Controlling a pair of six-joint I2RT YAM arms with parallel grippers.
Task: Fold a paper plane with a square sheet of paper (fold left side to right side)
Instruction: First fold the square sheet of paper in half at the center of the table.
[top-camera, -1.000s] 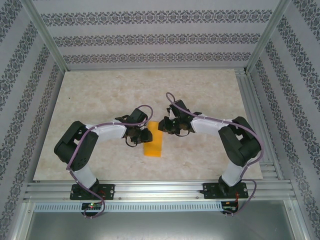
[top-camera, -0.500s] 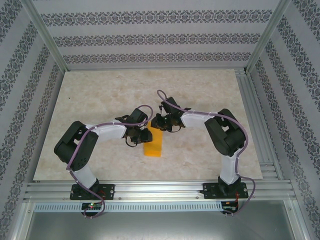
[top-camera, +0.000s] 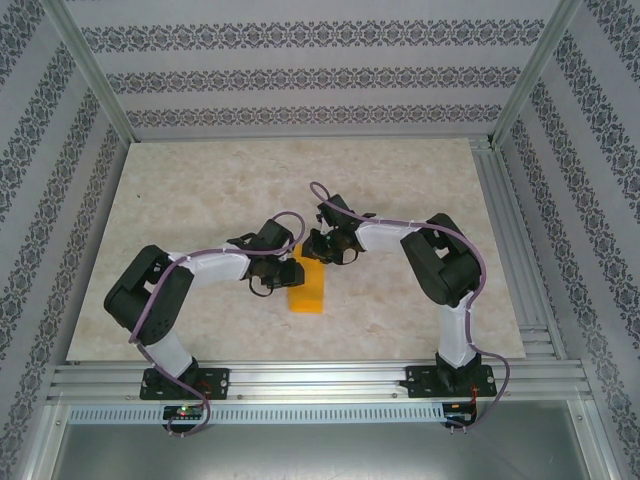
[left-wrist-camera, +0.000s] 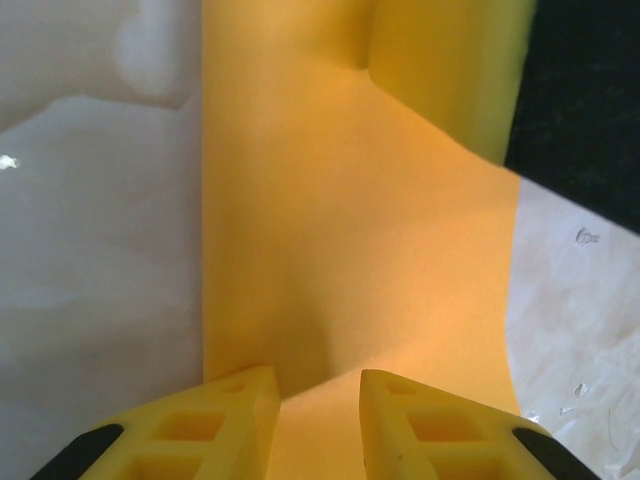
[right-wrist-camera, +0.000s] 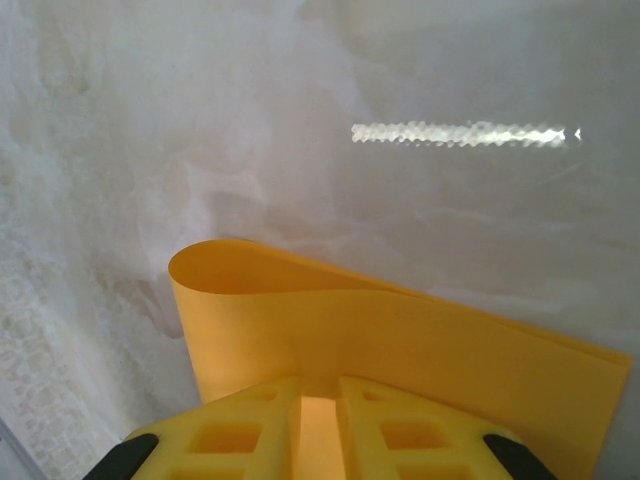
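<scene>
Marble table (top-camera: 200, 200), square sheet of paper (top-camera: 308, 292), right claw (right-wrist-camera: 318, 398) pinching it, shifted leftward, left claw (left-wrist-camera: 320, 388) ajar

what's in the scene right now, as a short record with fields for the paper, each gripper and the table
sheet: orange-yellow, doubled over into a narrow strip; the fold is rounded, not creased flat
left gripper: jaws apart, fingertips low over the sheet, nothing between them
right gripper: closed on the sheet's far end, which curls up
table: pale marbled top, sheet near its middle
</scene>
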